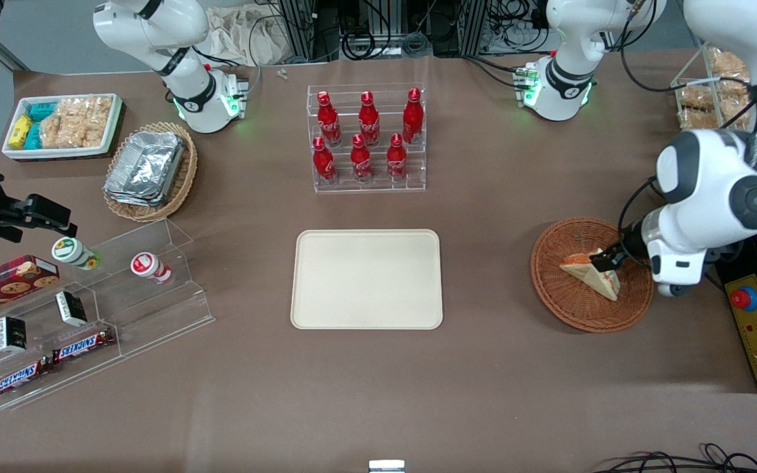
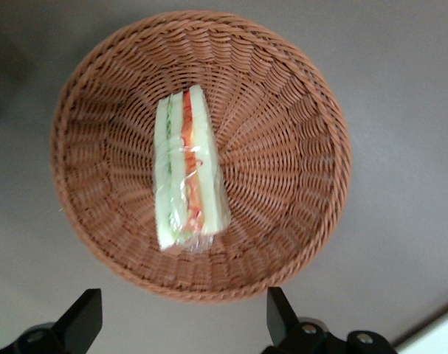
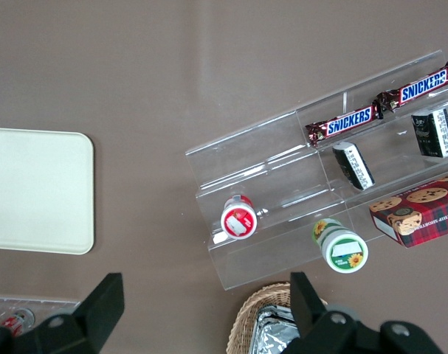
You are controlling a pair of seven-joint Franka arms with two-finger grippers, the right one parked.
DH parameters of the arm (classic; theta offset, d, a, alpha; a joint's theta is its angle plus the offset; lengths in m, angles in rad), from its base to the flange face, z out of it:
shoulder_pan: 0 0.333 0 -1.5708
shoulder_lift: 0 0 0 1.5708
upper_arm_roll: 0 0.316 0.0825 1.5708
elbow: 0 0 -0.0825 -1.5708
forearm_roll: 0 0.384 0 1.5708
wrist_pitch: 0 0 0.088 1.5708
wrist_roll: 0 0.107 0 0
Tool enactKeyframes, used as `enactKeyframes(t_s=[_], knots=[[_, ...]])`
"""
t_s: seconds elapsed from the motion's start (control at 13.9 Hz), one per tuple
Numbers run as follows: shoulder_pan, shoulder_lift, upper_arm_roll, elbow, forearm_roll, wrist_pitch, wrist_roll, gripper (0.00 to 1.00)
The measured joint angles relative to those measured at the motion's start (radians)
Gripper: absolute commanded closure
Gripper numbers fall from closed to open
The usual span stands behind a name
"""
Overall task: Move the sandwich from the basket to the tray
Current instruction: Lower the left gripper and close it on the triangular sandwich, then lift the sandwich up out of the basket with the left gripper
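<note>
While my claw (image 2: 178,324) hung open just above the basket (image 2: 297,125), the sandwich (image 2: 188,173) lay inside on its edge, wrapped in shiny film. I thought my fingers might slip on that film or bump the woven rim. The tray (image 1: 367,278) sat bare on the brown table (image 1: 378,394), well apart, toward the middle.

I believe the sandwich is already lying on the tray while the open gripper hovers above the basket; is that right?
Not quite: the sandwich lies in the basket, not on the tray, which holds nothing. The left wrist view shows it there, wrapped in clear film, and the front view confirms it. The rest stands: the gripper hovers open above the basket.
</note>
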Motion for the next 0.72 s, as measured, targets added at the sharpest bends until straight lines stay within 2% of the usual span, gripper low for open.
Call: enactKeyframes(t_s=[0.29,0.5,0.58,0.72], knots=[[0.002,0.043,0.027,-0.122,0.000,0.195,-0.012,0.00],[0.005,0.056,0.047,-0.173,0.000,0.254,-0.012,0.03],[0.005,0.065,0.051,-0.175,0.000,0.269,-0.012,0.19],[0.006,0.089,0.053,-0.175,0.000,0.298,-0.012,0.84]])
